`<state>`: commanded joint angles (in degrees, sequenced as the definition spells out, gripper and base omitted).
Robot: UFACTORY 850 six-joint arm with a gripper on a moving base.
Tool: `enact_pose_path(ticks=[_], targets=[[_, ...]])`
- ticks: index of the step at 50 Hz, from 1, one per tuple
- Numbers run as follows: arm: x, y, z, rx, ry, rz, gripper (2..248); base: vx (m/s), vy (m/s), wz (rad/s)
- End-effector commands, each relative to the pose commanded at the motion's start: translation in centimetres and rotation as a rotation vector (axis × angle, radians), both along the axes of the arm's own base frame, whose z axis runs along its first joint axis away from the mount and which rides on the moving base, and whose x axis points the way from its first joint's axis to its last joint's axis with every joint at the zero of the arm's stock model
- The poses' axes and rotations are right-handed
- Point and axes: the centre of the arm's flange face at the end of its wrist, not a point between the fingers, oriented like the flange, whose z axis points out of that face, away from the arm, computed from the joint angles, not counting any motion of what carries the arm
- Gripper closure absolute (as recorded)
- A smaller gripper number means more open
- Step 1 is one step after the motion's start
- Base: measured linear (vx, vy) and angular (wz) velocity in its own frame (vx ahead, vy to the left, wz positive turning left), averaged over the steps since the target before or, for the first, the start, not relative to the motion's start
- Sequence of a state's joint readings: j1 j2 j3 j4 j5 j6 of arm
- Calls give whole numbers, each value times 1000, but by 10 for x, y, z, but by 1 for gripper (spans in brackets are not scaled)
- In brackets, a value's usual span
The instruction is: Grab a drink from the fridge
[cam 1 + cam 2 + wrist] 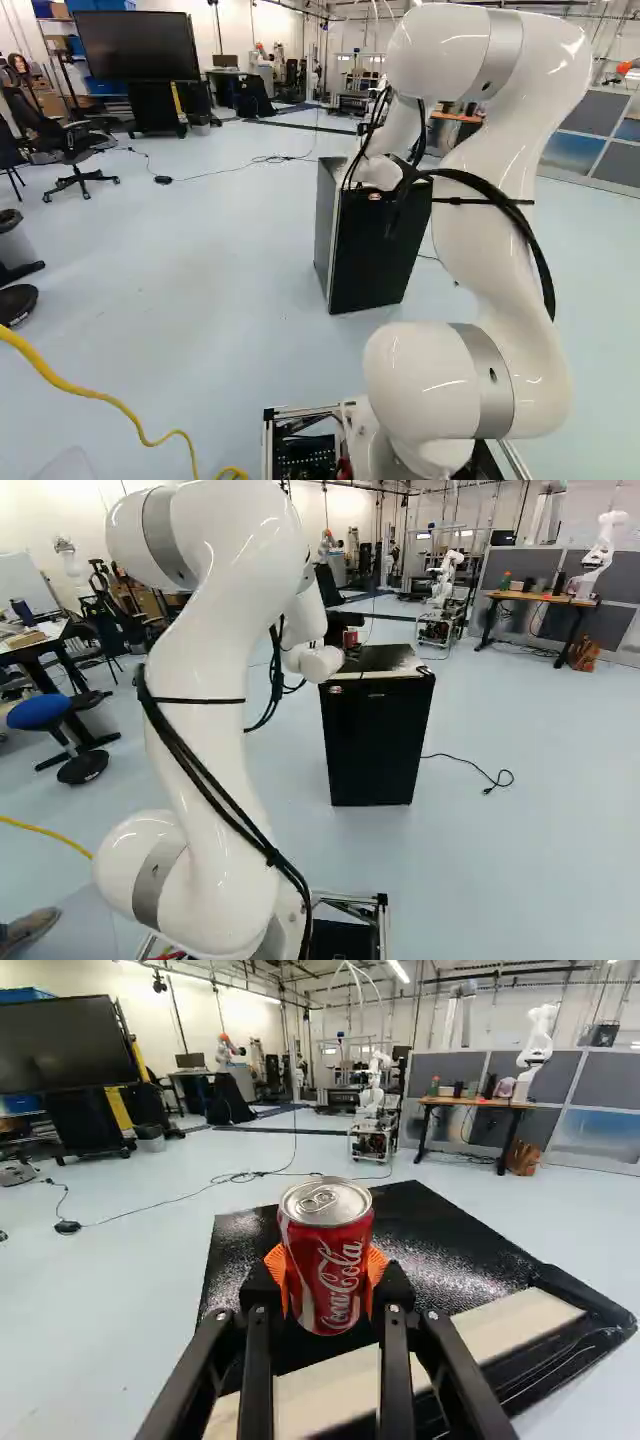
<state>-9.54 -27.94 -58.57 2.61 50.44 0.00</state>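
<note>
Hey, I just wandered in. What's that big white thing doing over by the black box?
The white robot arm is holding a red drink can, gripped from both sides by the orange pads of its end effector. The can is upright, over the top of a small black fridge whose door looks shut. I can't tell whether the can touches that top. So the drink is in its grip, outside the fridge.

I see pale blue floor [110, 1270] | white wall [60, 510] | big black screen [135, 45] | black chair [72, 140] near it | desk [480, 1103] by gray panels [437, 1063] | bright light [398, 970] up high
</note>
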Motion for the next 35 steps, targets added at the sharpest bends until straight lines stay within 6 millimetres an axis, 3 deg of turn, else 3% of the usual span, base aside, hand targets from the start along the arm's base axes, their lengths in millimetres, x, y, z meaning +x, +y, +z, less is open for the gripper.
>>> enact_pose_path(ticks=[18,35], targets=[[-35,17,6,1,20,24,154,0,0,0],[-80,38,10,1,46,53,154,0,0,0]])
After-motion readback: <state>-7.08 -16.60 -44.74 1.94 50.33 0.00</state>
